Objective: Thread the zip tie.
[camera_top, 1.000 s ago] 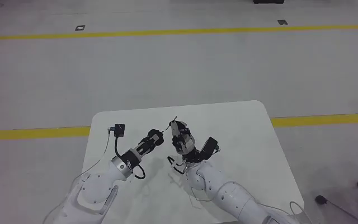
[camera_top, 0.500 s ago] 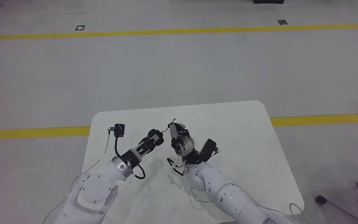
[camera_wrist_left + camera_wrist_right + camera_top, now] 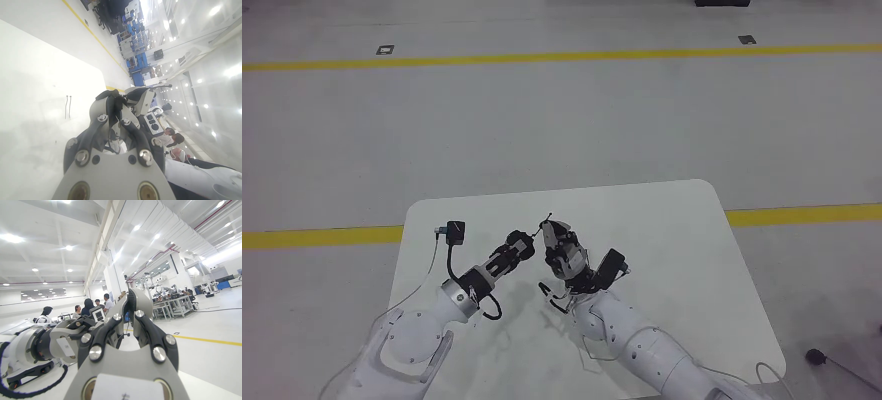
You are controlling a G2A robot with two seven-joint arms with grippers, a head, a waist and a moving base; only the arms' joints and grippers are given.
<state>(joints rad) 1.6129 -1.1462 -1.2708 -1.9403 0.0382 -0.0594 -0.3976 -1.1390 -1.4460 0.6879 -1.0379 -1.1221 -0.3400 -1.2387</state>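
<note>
A thin black zip tie (image 3: 546,219) sticks out past the fingertips of my right gripper (image 3: 553,236), which is shut on it above the middle of the white table (image 3: 682,230). From the left wrist camera, the zip tie (image 3: 164,86) runs out to a small head. In the right wrist view it shows as a fine line (image 3: 128,290) between the right gripper's fingers. My left gripper (image 3: 523,243) is shut, its tips just beside the right one. The left gripper (image 3: 113,95) has its black pads pressed together; whether they hold anything cannot be made out.
Two spare black zip ties (image 3: 68,108) lie side by side on the table below the grippers. A black cable with a small box (image 3: 452,231) loops off the left arm. The table's far edge and right half lie beyond the grippers.
My right gripper has shifted slightly left with the zip tie, closing on the left gripper. The left arm has not moved.
</note>
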